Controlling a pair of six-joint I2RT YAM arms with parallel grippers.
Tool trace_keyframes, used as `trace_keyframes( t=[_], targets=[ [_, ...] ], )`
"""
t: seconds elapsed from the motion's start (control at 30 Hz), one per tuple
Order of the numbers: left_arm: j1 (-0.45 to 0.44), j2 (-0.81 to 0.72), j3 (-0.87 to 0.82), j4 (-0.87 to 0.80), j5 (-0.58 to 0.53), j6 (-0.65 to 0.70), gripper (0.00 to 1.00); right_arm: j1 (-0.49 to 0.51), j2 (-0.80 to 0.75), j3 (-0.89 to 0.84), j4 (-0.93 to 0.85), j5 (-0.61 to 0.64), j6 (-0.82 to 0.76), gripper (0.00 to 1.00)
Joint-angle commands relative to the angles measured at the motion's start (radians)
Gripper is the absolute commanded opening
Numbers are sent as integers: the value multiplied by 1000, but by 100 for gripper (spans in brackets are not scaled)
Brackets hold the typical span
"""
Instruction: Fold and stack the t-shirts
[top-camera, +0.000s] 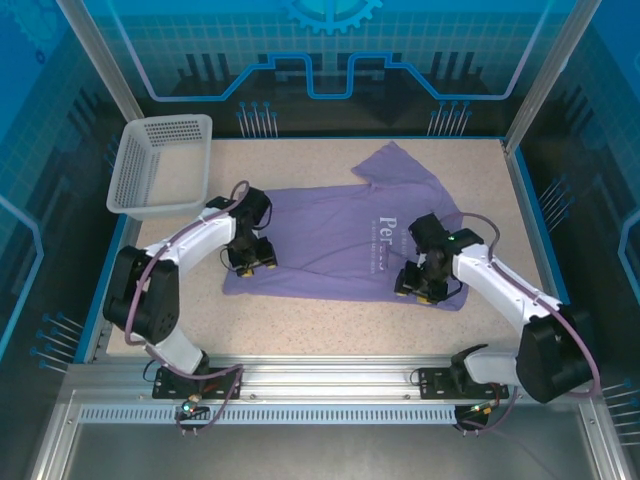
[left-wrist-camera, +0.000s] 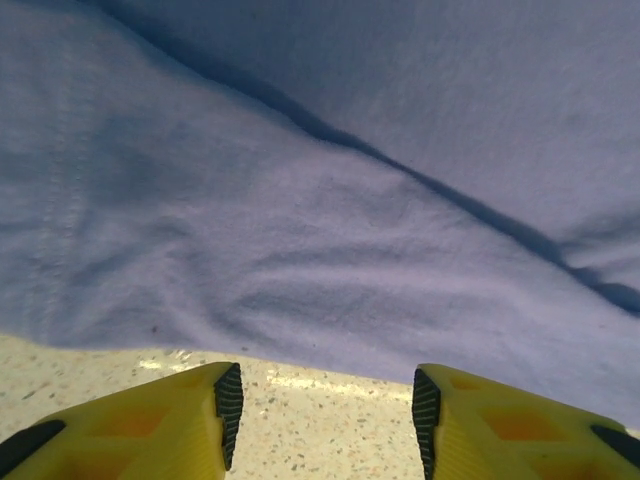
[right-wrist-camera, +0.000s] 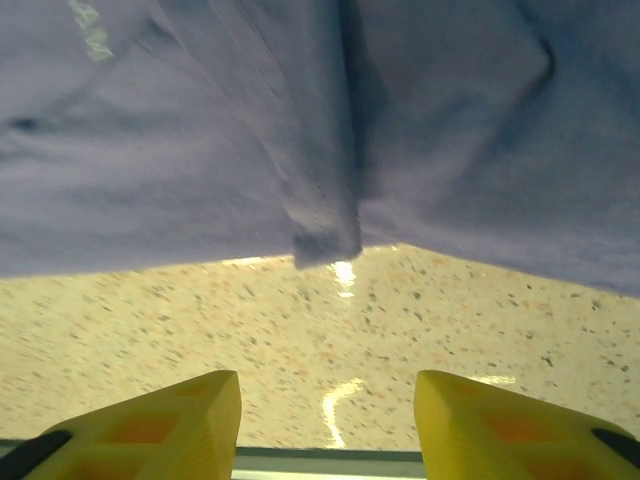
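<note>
Lavender t-shirt (top-camera: 330, 235) on speckled table (top-camera: 300, 320), white chest lettering (top-camera: 392, 232) beginning "Per"

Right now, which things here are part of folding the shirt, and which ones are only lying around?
For the job: purple t-shirt, left gripper, right gripper, both open.
Just lying about: mesh basket, at the table's far-left corner.

A: T-shirt (top-camera: 320, 240): soft matt cloth, fine nap, a stitched seam. Bench (right-wrist-camera: 300, 330)?
B: Speckled stone-look top, smooth, glossy where the light glints. Left fingers (left-wrist-camera: 150, 430): yellow plastic, satin finish; black ribbed pads (left-wrist-camera: 229, 400).
A: Basket (top-camera: 125, 180): pale plastic mesh. Front rail (top-camera: 330, 385): brushed metal.
</note>
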Motion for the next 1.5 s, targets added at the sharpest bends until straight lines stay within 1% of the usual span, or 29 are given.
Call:
trace_keyframes(
  t=[0.0,0.13,0.33,0.43,0.47,0.67,0.87,1.0,1.13,1.23,1.37,1.47],
  targets=[
    [-4,39,-35,46,23,44,50,38,71,38,-38,49,33,47],
    [-4,73,-48,71,-6,42,50,72,194,104,-63,107,17,45],
    [-3,107,-47,83,-55,61,50,100,296,144,-34,125,29,37],
    [-3,123,-50,81,-76,54,50,102,349,160,-31,148,29,27],
    [-3,126,-49,78,-83,51,50,102,360,167,-29,151,29,25],
    [-3,138,-41,51,-147,47,50,98,380,217,-42,152,9,0],
    [-3,152,-41,36,-180,45,50,48,337,240,-60,135,-15,0],
    [-3,156,-42,30,-199,56,49,-14,302,278,-76,93,-47,0],
    [-3,166,-48,22,-223,63,50,-117,275,313,-87,35,-74,0],
    [-3,174,-52,18,-237,68,49,-199,284,330,-95,5,-96,0],
    [-4,181,-56,15,-250,75,49,-314,333,363,-111,-10,-134,0],
    [-3,182,-54,14,-258,82,49,-371,385,409,-95,-23,-163,0]
  ],
)
